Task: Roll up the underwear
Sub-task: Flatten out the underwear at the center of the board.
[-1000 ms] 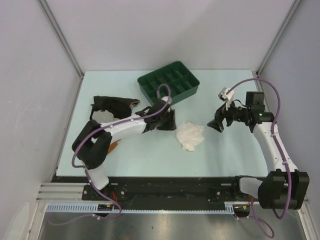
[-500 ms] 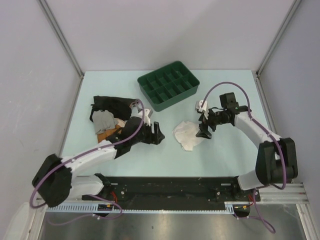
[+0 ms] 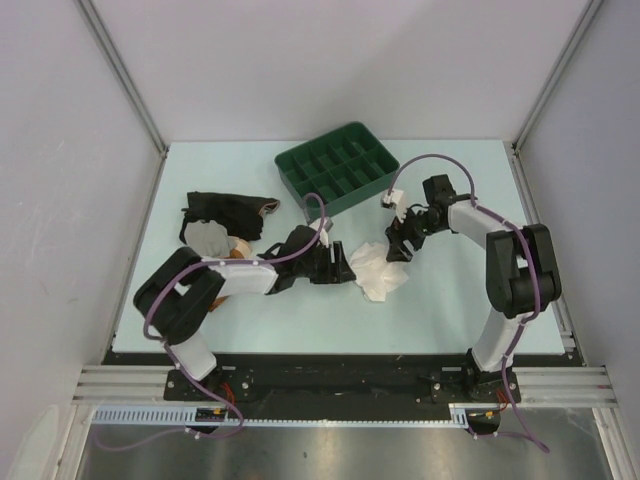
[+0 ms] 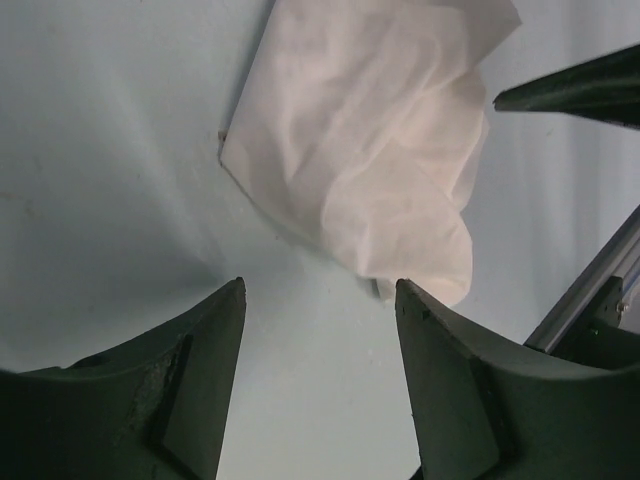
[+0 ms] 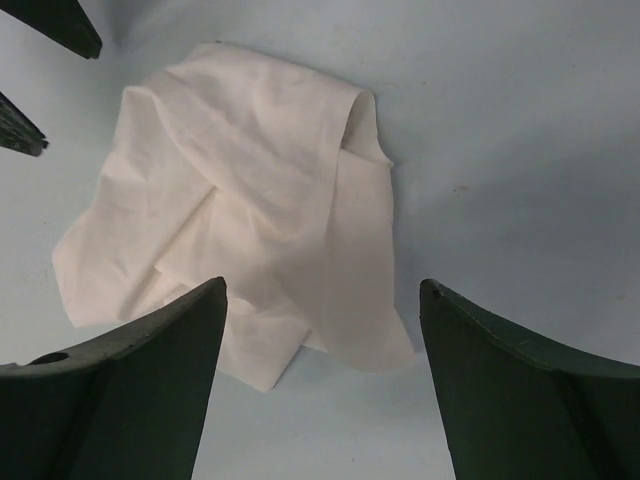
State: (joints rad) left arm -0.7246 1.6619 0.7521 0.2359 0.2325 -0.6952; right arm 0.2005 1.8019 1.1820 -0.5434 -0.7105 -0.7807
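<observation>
- the left gripper (image 4: 320, 283) is spread wide and holds nothing. its tips sit over bare table, just short of the cloth's nearest edge.
- the right gripper (image 5: 323, 284) also gapes wide and empty. in its wrist view the cloth's lower edge lies between its fingers.
- the underwear (image 3: 378, 272) lies crumpled at the centre of the overhead frame, with the left gripper at its left edge and the right gripper at its upper right.
- open table (image 3: 450, 300) runs below and to the right of the cloth.
- the green tray (image 3: 290, 163) sits at upper centre, apart from the cloth, and the black garment (image 3: 225, 208) lies at the left.
</observation>
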